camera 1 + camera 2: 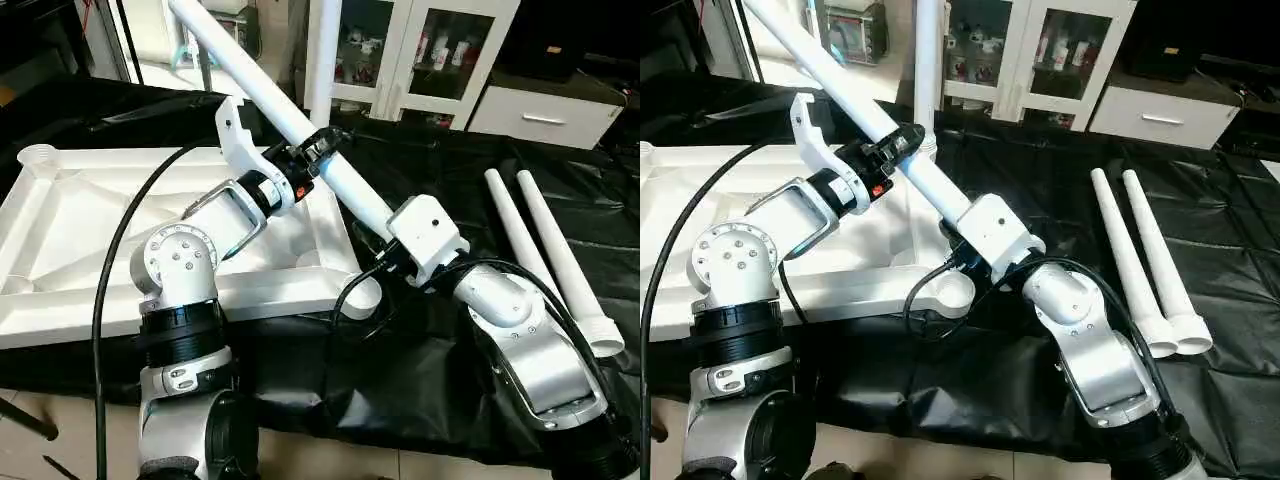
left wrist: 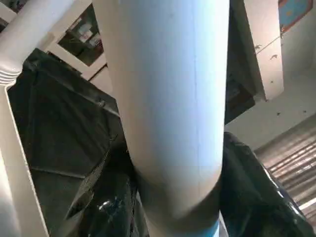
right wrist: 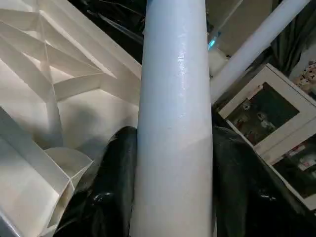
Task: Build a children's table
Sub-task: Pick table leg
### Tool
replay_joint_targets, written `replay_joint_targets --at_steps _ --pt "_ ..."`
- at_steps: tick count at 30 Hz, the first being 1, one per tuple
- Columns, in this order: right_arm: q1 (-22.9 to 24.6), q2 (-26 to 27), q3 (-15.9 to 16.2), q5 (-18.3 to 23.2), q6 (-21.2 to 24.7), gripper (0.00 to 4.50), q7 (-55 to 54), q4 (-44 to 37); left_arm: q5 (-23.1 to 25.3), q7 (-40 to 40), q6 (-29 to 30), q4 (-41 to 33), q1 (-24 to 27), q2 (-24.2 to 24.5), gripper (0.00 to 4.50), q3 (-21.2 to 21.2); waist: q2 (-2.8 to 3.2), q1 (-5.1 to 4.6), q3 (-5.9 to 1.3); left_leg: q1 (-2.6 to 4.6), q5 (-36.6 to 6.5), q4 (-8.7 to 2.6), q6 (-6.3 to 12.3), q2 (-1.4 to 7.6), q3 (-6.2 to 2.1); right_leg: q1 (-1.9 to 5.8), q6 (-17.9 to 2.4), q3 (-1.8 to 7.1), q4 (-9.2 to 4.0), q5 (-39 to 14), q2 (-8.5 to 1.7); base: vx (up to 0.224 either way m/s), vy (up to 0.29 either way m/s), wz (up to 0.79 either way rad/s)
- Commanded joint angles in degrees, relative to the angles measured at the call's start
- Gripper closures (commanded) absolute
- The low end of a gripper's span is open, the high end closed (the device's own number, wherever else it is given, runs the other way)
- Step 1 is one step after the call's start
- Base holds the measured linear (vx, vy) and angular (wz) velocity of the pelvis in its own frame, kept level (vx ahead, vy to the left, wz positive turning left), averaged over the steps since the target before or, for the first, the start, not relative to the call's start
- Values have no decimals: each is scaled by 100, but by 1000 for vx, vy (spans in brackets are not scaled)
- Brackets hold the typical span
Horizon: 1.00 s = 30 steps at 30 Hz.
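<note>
The white table top lies ribbed side up on the left of a black sheet. One white leg slants from the upper left down toward the top's near right corner socket. My left gripper is shut on this leg at mid-length. My right gripper is shut on it lower down, just above the socket; its black fingers flank the tube. A second leg stands upright in the far right corner. Two more legs lie side by side on the sheet at the right.
The black sheet covers the work surface and drapes over its near edge. A glass-door cabinet and a white drawer unit stand behind. A black cable loops over the table top by my left arm.
</note>
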Motion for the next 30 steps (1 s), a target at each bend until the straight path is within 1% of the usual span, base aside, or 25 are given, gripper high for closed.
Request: replay_joint_targets --at_steps 1,3,4,5,7,8,9,10,11,12,13,15,16,17,18,19,20,21,23,24,25,26,28,29,30 --pt "-64 3 -66 94 -67 198 91 -25 7 100 -90 -2 -146 66 256 -77 -30 -3 -404 106 -973 -375 142 224 -121 295 -831 182 -371 -864 -214 0 0 0" --pt "-61 21 -88 144 -65 179 110 -28 1 94 -103 0 -142 75 257 -83 -30 -4 -404 108 -982 -376 150 228 -124 297 -835 181 -369 -863 -211 0 0 0" --pt "-39 124 -189 401 -1 164 212 -89 52 55 -144 1 -132 128 258 -139 -26 -4 -406 110 -975 -376 150 229 -126 298 -828 182 -368 -856 -212 0 0 0" --pt "-20 214 -281 643 40 164 318 -155 97 23 -184 2 -123 178 258 -190 -26 -6 -407 113 -1010 -376 188 227 -121 295 -831 184 -368 -858 -214 0 0 0" --pt "2 289 -376 963 -22 149 506 -287 152 -6 -243 11 -114 240 268 -243 -22 -4 -410 110 -1007 -378 228 237 -129 297 -831 180 -365 -832 -215 0 0 0" --pt "30 352 -497 1327 -5 147 682 -420 167 -23 -289 36 -129 287 269 -243 -13 1 -411 119 -958 -379 241 243 -128 293 -857 182 -358 -747 -215 0 0 0" --pt "56 427 -671 1767 123 146 864 -545 166 -56 -326 58 -145 340 269 -239 -36 -1 -412 114 -933 -374 244 248 -128 294 -867 183 -350 -717 -216 0 0 0" --pt "47 459 -809 2029 257 146 948 -600 180 -98 -351 63 -152 381 270 -257 -18 13 -414 117 -942 -375 284 252 -132 300 -905 184 -339 -688 -229 0 0 0" --pt "47 459 -809 2029 257 146 948 -600 180 -98 -351 63 -152 381 271 -257 -13 16 -415 126 -914 -378 290 255 -132 293 -935 180 -338 -666 -222 0 0 0" --pt "40 474 -891 2165 340 146 992 -621 187 -124 -370 63 -150 406 271 -275 -20 14 -410 127 -908 -380 285 253 -128 288 -947 179 -341 -668 -211 0 0 0" --pt "-36 415 -1128 2446 525 146 1094 -632 229 -298 -400 50 -139 536 271 -398 -12 20 -407 134 -930 -385 257 248 -126 285 -959 178 -347 -738 -214 0 0 0" --pt "-171 298 -1385 2645 765 146 1169 -544 264 -594 -386 -5 -100 737 272 -627 -9 26 -402 136 -977 -398 195 247 -129 284 -914 178 -355 -881 -209 0 0 0" --pt "-290 159 -1598 2894 1035 127 1338 -435 333 -921 -360 -102 -40 958 272 -930 0 24 -397 144 -1026 -406 124 245 -134 281 -890 176 -361 -988 -209 0 0 0" --pt "-346 84 -1666 2947 1195 116 1382 -369 351 -1040 -355 -140 -23 1032 272 -1037 -23 17 -405 139 -1044 -404 77 246 -131 283 -866 176 -355 -1055 -214 0 0 0" --pt "-396 15 -1728 2995 1340 116 1422 -309 368 -1149 -351 -174 -7 1099 272 -1135 -13 24 -394 150 -1067 -409 59 239 -133 276 -857 173 -363 -1112 -210 0 0 0" --pt "-548 -239 -1902 3214 1776 106 1599 -82 381 -1483 -337 -249 8 1288 272 -1408 -25 20 -397 156 -1055 -404 8 243 -129 274 -866 176 -363 -1126 -215 0 0 0" --pt "-606 -361 -1959 3326 1940 97 1708 26 371 -1617 -320 -270 -1 1355 272 -1501 -9 31 -402 153 -1009 -401 -12 245 -122 280 -887 180 -353 -1083 -224 0 0 0" --pt "-641 -529 -1949 3388 2113 97 1841 117 344 -1707 -298 -280 -24 1394 272 -1549 -23 31 -394 157 -1020 -399 -19 242 -117 269 -893 180 -362 -1104 -224 0 0 0" --pt "-655 -931 -1838 3448 2388 66 2251 299 254 -1933 -212 -321 -90 1482 272 -1661 -51 51 -402 133 -943 -381 -19 235 -110 307 -936 183 -354 -1078 -244 0 0 0" --pt "-659 -1147 -1843 3689 2611 61 2540 409 209 -2129 -158 -352 -140 1586 272 -1812 -86 54 -408 119 -872 -371 3 231 -106 318 -958 183 -356 -1062 -255 0 0 0" --pt "-659 -1147 -1843 3689 2611 55 2540 409 209 -2129 -158 -352 -140 1586 272 -1812 -82 68 -411 120 -864 -367 29 230 -110 327 -974 182 -350 -1074 -264 0 0 0" --pt "-682 -1194 -1906 3890 2778 52 2656 460 213 -2261 -183 -368 -164 1644 272 -1914 -93 70 -409 106 -815 -363 74 232 -109 325 -986 182 -350 -1098 -273 0 0 0" --pt "-694 -1251 -1908 3986 2840 50 2793 485 169 -2328 -165 -381 -194 1656 272 -1951 -97 59 -416 104 -730 -351 101 242 -107 320 -1030 178 -343 -1049 -275 0 0 0" --pt "-687 -1408 -1777 3981 2926 50 3036 471 85 -2523 -176 -436 -216 1697 272 -2032 -100 67 -419 111 -687 -344 122 244 -103 317 -1064 175 -339 -1012 -271 0 0 0" --pt "-683 -1446 -1727 3956 2920 50 3098 473 68 -2581 -178 -450 -222 1712 272 -2060 -99 75 -421 114 -664 -342 126 248 -105 321 -1080 175 -331 -1006 -273 0 0 0"
